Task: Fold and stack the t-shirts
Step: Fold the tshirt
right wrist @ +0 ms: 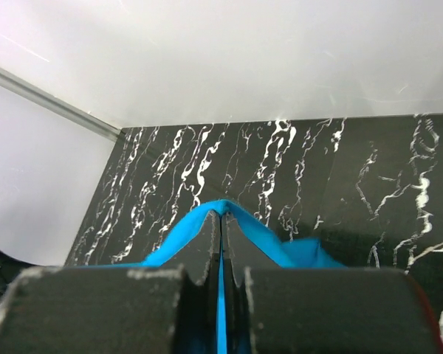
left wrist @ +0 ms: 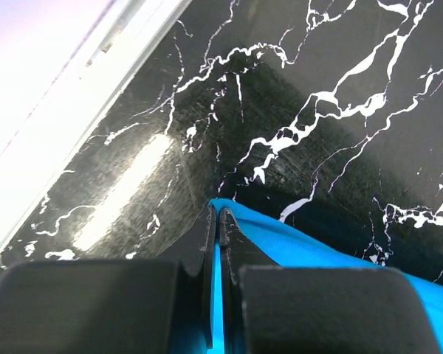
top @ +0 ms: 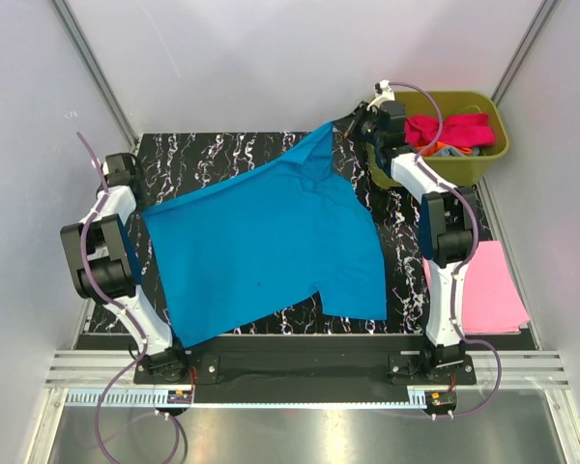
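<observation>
Left gripper [left wrist: 219, 220]: we see it pinching the blue shirt [top: 271, 242] at its 9 o'clock edge.
Right gripper [right wrist: 221, 220]: pinching its 1 o'clock corner.
Room: table [top: 213, 150] shows at 11 o'clock.

Left end effector [left wrist: 216, 214] and right end effector [right wrist: 221, 217] clamped

Your left arm [top: 116, 208]: white links, black joints.
Your right arm [top: 433, 179]: same white-and-black.
Your cables [top: 99, 420]: pale purple loops.
Your fingers [left wrist: 201, 247]: matte black.

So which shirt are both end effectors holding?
The cyan-blue shirt; the pink shirt lies untouched beside the right arm, the others sit in the green tub.
</observation>
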Controlling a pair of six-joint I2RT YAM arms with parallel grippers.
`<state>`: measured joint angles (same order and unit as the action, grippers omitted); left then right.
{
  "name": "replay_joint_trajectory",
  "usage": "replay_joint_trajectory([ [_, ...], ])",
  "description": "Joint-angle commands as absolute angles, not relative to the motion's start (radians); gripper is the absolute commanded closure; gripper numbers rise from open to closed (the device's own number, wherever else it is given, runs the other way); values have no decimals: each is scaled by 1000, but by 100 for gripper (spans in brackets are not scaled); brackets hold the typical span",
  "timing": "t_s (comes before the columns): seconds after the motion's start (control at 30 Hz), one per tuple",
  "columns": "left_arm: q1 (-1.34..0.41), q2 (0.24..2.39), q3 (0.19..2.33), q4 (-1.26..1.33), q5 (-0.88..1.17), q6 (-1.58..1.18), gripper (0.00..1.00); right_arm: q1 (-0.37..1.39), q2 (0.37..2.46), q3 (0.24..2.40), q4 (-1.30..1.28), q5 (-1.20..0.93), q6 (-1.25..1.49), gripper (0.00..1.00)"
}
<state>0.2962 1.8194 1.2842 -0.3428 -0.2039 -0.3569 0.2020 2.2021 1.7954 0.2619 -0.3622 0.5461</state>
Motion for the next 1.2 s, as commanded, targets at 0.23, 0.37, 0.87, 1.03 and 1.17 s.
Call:
replay_joint_trajectory([
  [0.23,304,1787,1290,-359,-178,-385,100,236,2117,1734,242,-350,609,100],
  [0.37,304,1741,1247,-396,-184,-380,100,235,2028,1664,158,-347,571,100],
  [0.87,304,1644,1148,-515,-198,-393,100,219,1870,1485,-51,-316,443,100],
  [1.03,304,1617,1091,-528,-172,-408,100,218,1853,1453,-81,-292,399,100],
  [1.17,304,1606,1052,-532,-155,-413,100,216,1850,1448,-115,-270,371,100],
])
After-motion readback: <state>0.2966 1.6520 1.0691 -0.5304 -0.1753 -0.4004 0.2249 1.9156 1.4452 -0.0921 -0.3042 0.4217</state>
